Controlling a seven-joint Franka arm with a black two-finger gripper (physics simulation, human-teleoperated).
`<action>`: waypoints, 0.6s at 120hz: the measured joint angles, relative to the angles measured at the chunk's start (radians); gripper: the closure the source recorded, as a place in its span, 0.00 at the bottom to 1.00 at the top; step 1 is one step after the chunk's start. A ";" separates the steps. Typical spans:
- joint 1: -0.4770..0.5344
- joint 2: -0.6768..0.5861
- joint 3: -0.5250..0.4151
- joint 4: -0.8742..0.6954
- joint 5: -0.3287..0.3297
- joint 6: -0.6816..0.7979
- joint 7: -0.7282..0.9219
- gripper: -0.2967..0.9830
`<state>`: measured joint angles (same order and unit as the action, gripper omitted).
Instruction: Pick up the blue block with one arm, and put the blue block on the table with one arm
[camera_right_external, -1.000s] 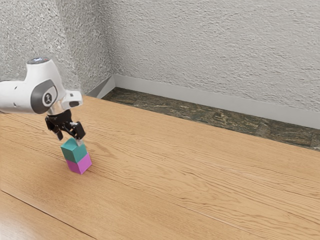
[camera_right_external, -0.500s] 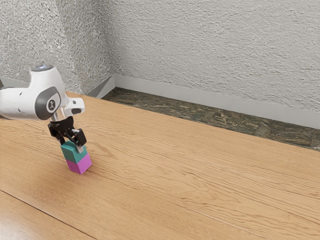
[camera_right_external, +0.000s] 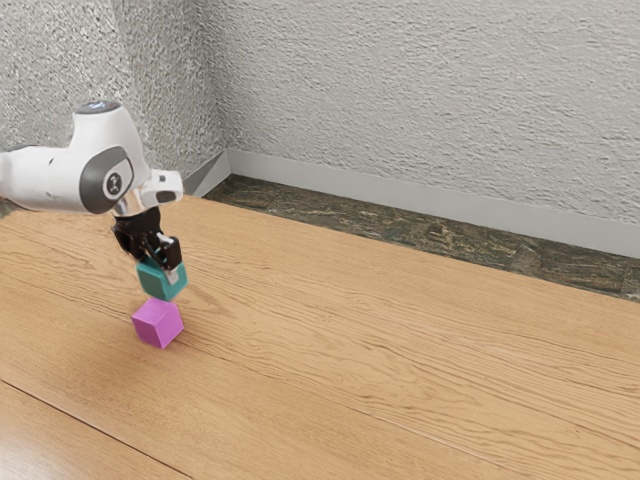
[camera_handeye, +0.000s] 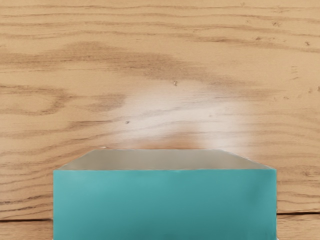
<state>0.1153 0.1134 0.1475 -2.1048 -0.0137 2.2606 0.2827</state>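
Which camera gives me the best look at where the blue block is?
The exterior view, because it places the blue block in the gripper, above the pink block, though a finger partly covers it. The wrist view gives a large close-up, cut off at the lower edge, against the wooden table.

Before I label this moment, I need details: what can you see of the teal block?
The teal block looks smooth, plain and sharp-edged, its material unclear; in the wrist view one face reads greyish-brown. The gripper is shut on it, holding it roughly upright, off the wooden table. It hangs over the magenta block, apparently clear of it.
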 joint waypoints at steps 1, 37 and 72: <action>0.002 0.001 -0.008 0.009 0.003 -0.007 -0.003 0.50; -0.013 0.202 -0.298 0.095 -0.031 0.015 -0.117 0.48; -0.011 0.240 -0.301 0.093 -0.069 0.079 -0.180 0.32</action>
<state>0.1044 0.3534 -0.1534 -2.0114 -0.0828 2.3396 0.1023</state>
